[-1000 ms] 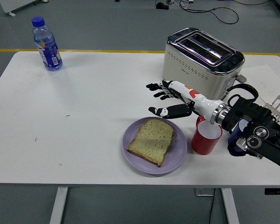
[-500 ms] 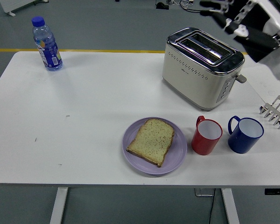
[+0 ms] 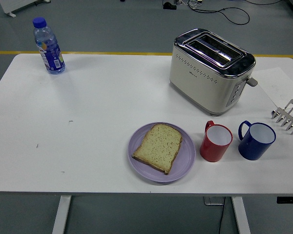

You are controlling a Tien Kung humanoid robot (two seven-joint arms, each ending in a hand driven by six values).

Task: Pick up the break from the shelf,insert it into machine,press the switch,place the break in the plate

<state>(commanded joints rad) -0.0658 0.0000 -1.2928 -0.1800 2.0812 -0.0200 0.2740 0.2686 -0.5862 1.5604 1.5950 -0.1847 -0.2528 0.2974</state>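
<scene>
A slice of bread [image 3: 159,147] lies flat on the purple plate [image 3: 187,161] near the table's front edge. The cream and chrome toaster [image 3: 210,68] stands behind it at the right, both slots empty, its lever [image 3: 252,81] on the right end. A metal rack [image 3: 289,117], the shelf, sits at the right edge, and I see no bread in it. Neither robot hand is in view.
A red mug [image 3: 216,142] and a blue mug [image 3: 256,140] stand right of the plate. A water bottle [image 3: 49,46] with a blue cap is at the far left corner. A sheet of paper [image 3: 278,85] lies right of the toaster.
The right arm, which reached over the plate with spread fingers a second ago, swung up past the toaster and has left the picture. The bread stays on the plate.
</scene>
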